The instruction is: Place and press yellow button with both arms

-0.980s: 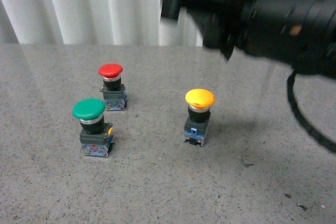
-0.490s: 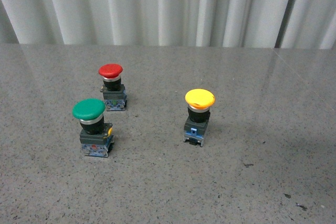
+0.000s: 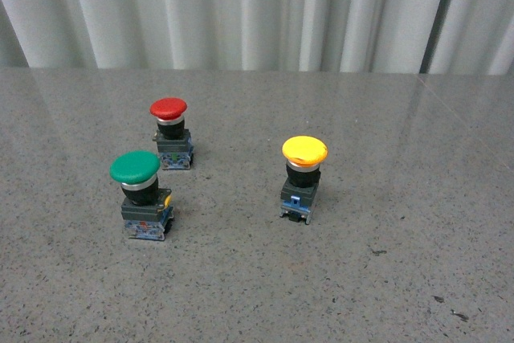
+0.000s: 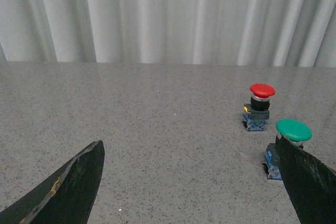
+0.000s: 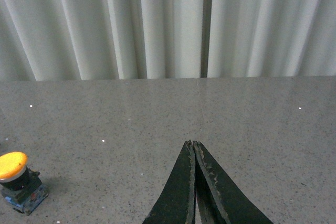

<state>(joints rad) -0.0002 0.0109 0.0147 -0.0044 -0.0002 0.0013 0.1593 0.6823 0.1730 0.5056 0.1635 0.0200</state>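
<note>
The yellow button [image 3: 303,177] stands upright on the grey table, right of centre in the front view, with a yellow mushroom cap, black collar and dark base with blue parts. It also shows in the right wrist view [image 5: 17,181], well away from my right gripper [image 5: 192,143], which is shut and empty above bare table. My left gripper [image 4: 190,148] is open and empty; one finger [image 4: 310,179] partly covers the green button. Neither arm shows in the front view.
A green-capped button [image 3: 141,194] stands at the front left and a smaller red-capped button [image 3: 171,132] behind it; both also show in the left wrist view, green [image 4: 290,132] and red [image 4: 260,106]. White pleated curtains [image 3: 241,10] back the table.
A second ago a bulky black arm filled the upper right of the front view; it has since left the view. The three buttons have not moved.
</note>
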